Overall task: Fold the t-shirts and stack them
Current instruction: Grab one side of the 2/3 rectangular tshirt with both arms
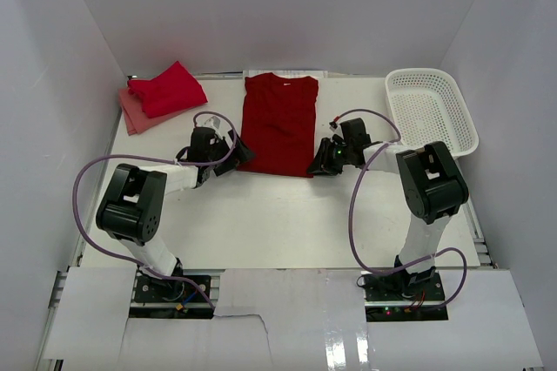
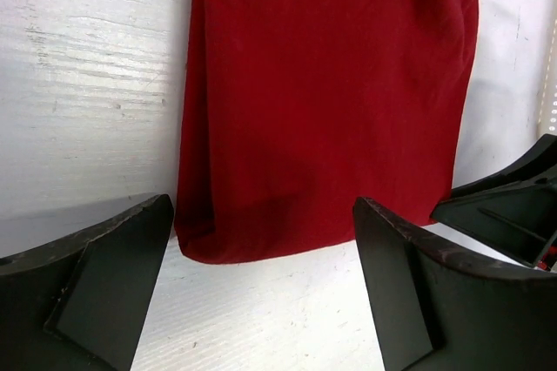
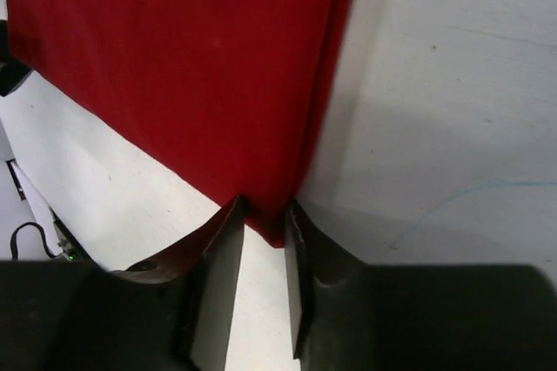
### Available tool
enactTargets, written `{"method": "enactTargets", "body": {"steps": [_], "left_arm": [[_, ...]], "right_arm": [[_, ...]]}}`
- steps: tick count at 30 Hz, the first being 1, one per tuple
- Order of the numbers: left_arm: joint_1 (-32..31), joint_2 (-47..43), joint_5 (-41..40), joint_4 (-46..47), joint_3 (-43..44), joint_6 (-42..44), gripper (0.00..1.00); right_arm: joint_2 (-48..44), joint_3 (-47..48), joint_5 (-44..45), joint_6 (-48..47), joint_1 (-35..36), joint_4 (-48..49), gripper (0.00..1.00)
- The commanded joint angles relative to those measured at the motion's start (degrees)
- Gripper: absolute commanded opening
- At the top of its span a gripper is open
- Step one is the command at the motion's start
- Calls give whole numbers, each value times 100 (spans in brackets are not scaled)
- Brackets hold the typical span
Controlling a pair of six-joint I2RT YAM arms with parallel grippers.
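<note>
A dark red t-shirt (image 1: 278, 123) lies flat in the middle of the table, folded lengthwise into a long strip. My left gripper (image 1: 237, 155) sits at its near left corner. In the left wrist view the jaws (image 2: 261, 293) are wide open and empty, and the shirt's hem (image 2: 331, 101) lies just ahead of them. My right gripper (image 1: 320, 165) is at the near right corner. In the right wrist view its fingers (image 3: 261, 223) stand a narrow gap apart, with the shirt's corner (image 3: 191, 66) between their tips and bare table showing in the gap.
A folded red shirt (image 1: 170, 88) lies on a pink one (image 1: 130, 114) at the back left. A white plastic basket (image 1: 431, 110) stands at the back right. White walls enclose the table (image 1: 278, 214) on three sides.
</note>
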Motion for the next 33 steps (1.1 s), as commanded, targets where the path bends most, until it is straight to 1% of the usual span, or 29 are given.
{"method": "enactTargets", "body": {"steps": [1,2,7,9,10,11,12,15,16,18,19,21,22,24,25,26,28,33], "left_arm": [[-7,256,-102,-445,-143,114,96],[-7,248,-102,-445,-160,140,96],[-7,151,-93,-453,-310,167,95],[-7,133,-84,-462,-345,185,92],[-16,133,-49,-462,-397,193,91],[-7,107,-23,-462,-415,193,89],[-7,90,-5,-462,-450,185,83],[-7,98,4,-462,-530,185,75],[-16,107,13,-462,-547,193,67],[-7,159,21,-462,-556,193,66],[-7,177,39,-462,-556,193,58],[-7,274,57,-445,-530,202,53],[-7,318,57,-445,-512,202,39],[-7,432,48,-445,-460,211,30],[-7,476,57,-453,-451,220,23],[-7,502,57,-453,-433,228,9],[-7,599,74,-462,-380,255,0],[-7,740,302,-541,-301,334,0]], "right_arm": [[156,156,174,-24,47,-98,29],[174,156,156,-33,47,-98,26],[174,121,147,-42,74,-81,27],[174,147,138,-50,83,-81,22],[174,164,138,-68,83,-124,17],[183,199,138,-77,83,-142,10],[183,217,156,-94,83,-160,8],[191,279,147,-112,83,-204,8],[200,288,147,-112,91,-221,8],[192,305,139,-121,91,-230,8],[191,305,130,-121,100,-230,8],[174,314,130,-129,100,-248,8],[165,314,138,-138,100,-256,8],[148,314,130,-156,100,-274,8],[156,314,130,-156,100,-274,8],[148,314,130,-164,100,-274,8],[148,332,139,-226,100,-300,8],[130,306,51,-393,109,-529,8]]}}
